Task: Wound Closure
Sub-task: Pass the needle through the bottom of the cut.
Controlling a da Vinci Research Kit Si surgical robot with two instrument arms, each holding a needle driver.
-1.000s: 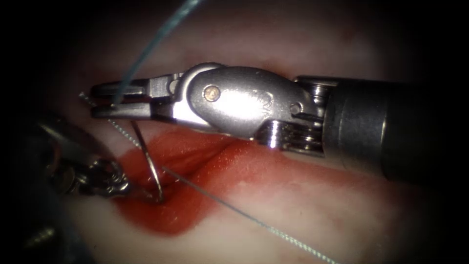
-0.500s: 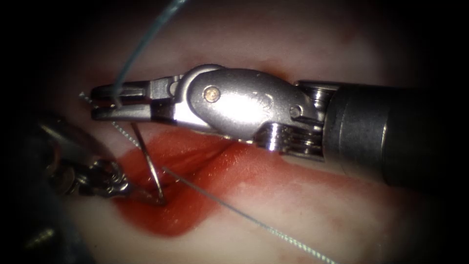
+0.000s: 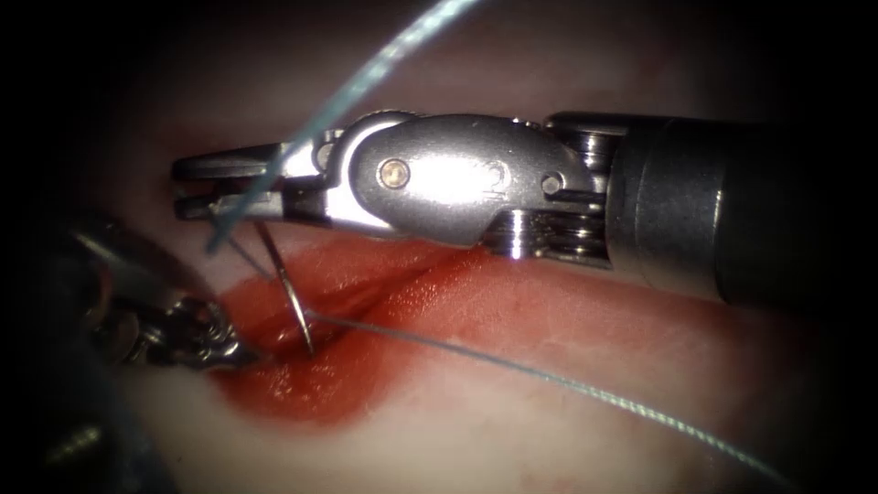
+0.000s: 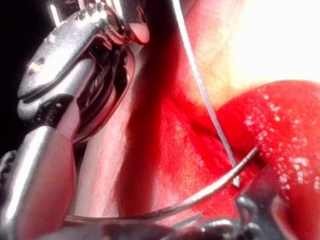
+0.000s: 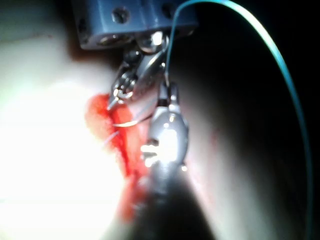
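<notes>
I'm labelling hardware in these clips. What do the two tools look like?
The right tool is polished silver metal: slim straight jaws, a rounded clevis with a brass-coloured pivot pin, ribbed pulley grooves at the wrist, then a dark cylindrical shaft. The left tool is smaller in the endoscope view, also shiny silver with a jointed, knuckled wrist, its shaft in shadow.

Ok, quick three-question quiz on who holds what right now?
1. Fill in: the left tool grips the ____.
2. True or false: the right tool holds the needle.
3. Where is the needle's lower end?
A. in the fluid at the cut
B. on dry tissue far right of the cut
C. in the right tool's jaws

Key: 1 needle, near its lower end. 2 false: it holds the thread. 3 A.
</notes>
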